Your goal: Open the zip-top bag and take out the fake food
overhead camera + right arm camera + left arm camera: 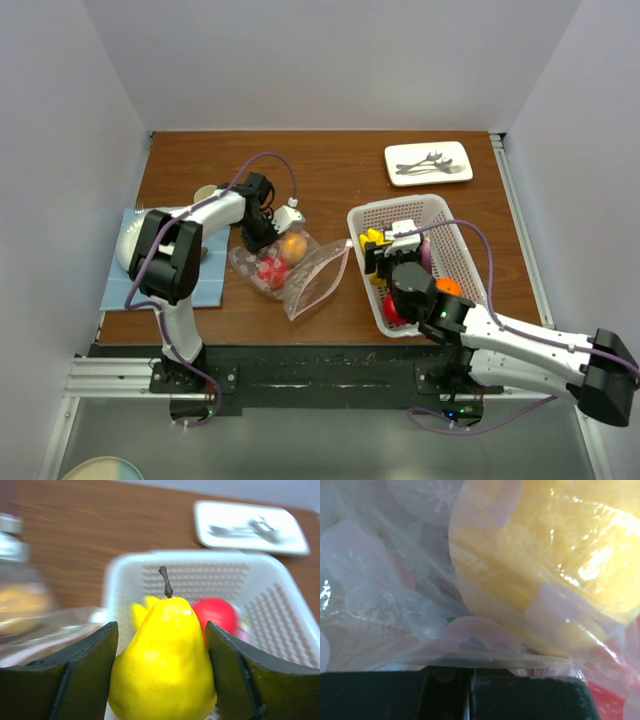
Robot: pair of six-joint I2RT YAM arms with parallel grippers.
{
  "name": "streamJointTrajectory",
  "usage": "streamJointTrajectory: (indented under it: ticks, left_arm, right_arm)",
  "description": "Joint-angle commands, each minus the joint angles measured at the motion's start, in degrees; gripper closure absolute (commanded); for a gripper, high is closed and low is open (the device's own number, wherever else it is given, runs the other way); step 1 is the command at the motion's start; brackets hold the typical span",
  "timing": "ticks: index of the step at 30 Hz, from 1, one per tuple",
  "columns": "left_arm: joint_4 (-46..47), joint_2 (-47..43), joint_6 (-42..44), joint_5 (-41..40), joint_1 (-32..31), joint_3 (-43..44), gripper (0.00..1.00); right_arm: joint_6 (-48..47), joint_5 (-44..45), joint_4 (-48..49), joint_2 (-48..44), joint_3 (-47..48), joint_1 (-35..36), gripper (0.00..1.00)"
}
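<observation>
Table: we are looking down on brown wood carrying everything below, with both arm bases at the near edge.
White basket: it is sitting on the right side and already holding several bright pieces. We are judging that a careless release could tip a piece over its rim.
Blue cloth: it is lying at the left edge, under the left arm's elbow.
Zip-top bag: it is lying between the cloth and the basket, and its pink-edged mouth is apparently gaping toward the basket. Being thin and crinkly, it could drag or fold shut if it is tugged.
Left gripper: its jaws are pressing together on the bag's far edge. In the wrist view the film is bunching right at the tips. A slip here would let the bag slide, so we are watching this pinch most.
Right gripper: it is hovering over the basket with its jaws opening around a yellow pear.
Pear: it is sitting upright between the pads, stem up. Smooth and tapered, it could squirt out sideways and bounce off the table.
Fake food left in the bag: an orange fruit and red pieces are waiting inside, so we are judging the job unfinished.
</observation>
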Motion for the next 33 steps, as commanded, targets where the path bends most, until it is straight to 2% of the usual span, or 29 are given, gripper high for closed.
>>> streamJointTrajectory:
  ticks: [1, 2, 6, 9, 10, 14, 17, 18, 20, 21, 22, 23, 24, 30, 32, 33]
  left_arm:
    - [0.45, -2.16, -0.49, -0.53, 0.42, -0.79, 1.0]
    - [0.36, -2.33, -0.49, -0.44, 0.42, -0.79, 1.0]
    - [0.19, -2.77, -0.58, -0.44, 0.5, -0.61, 1.0]
    - [0.01, -2.77, -0.49, -0.53, 0.42, 0.0, 1.0]
    - [-0.16, -2.77, -0.58, -0.53, 0.42, 0.35, 1.0]
    - [-0.08, -2.25, -0.66, 0.26, 0.5, 1.14, 1.0]
    - [0.36, -1.37, -0.93, 0.44, 0.5, 1.23, 1.0]
    - [0.54, -1.11, -1.1, 0.44, 0.5, 1.23, 1.0]
    - [0.8, -0.49, -1.37, 0.35, 0.5, 1.23, 1.0]
    - [0.89, -0.4, -1.46, 0.44, 0.5, 1.23, 1.0]
    - [0.98, -0.4, -1.63, 0.44, 0.5, 1.41, 1.0]
    - [0.72, -0.58, -1.55, 0.61, 0.5, 1.58, 1.0]
    - [0.45, -0.66, -1.63, 0.7, 0.5, 1.85, 1.0]
    - [-3.15, -1.81, -1.55, 1.75, 0.85, 6.76, 1.0]
    - [-3.94, -2.24, -1.72, 2.54, 0.85, 7.47, 1.0]
    - [-4.03, -2.33, -1.72, 2.81, 0.77, 7.39, 1.0]
  right_arm:
    - [8.34, 13.6, -11.58, 5.35, 2.45, -7.88, 0.05]
    - [7.22, 13.33, -11.15, 5.8, 2.19, -8.33, 0.01]
    - [2.3, 4.05, -2.04, 3.62, 0.61, -8.51, 0.01]
    - [-1.84, -11.86, 1.15, 0.8, 0.25, -8.51, 0.01]
    - [-2.28, -22.69, 0.64, 0.01, 1.3, -8.51, 0.01]
    - [-3.08, -37.62, -0.15, -0.71, 2.62, -7.46, 0.02]
    - [-4.04, -35.73, -3.94, 5.52, 4.29, -2.29, 0.27]
    - [-4.13, -35.28, -3.15, 8.59, 4.3, 0.86, 0.43]
    - [-3.35, -34.92, -1.57, 12.12, 4.91, 2.73, 0.58]
    - [-3.17, -35.53, -0.17, 15.44, 5.35, 3.61, 0.73]
    - [-3.08, -35.63, 0.71, 16.86, 6.13, 4.06, 0.83]
    - [-2.82, -35.63, 1.42, 18.1, 6.58, 4.5, 0.91]
    - [-2.9, -35.89, 2.9, 19.41, 6.93, 4.85, 0.94]
    - [-4.48, -35.63, 7.57, 26.62, 9.3, 5.03, 0.89]
    - [-5.18, -35.97, 9.24, 29.86, 10.36, 5.03, 0.82]
    - [-5.28, -36.33, 11.42, 31.28, 10.62, 5.03, 0.75]
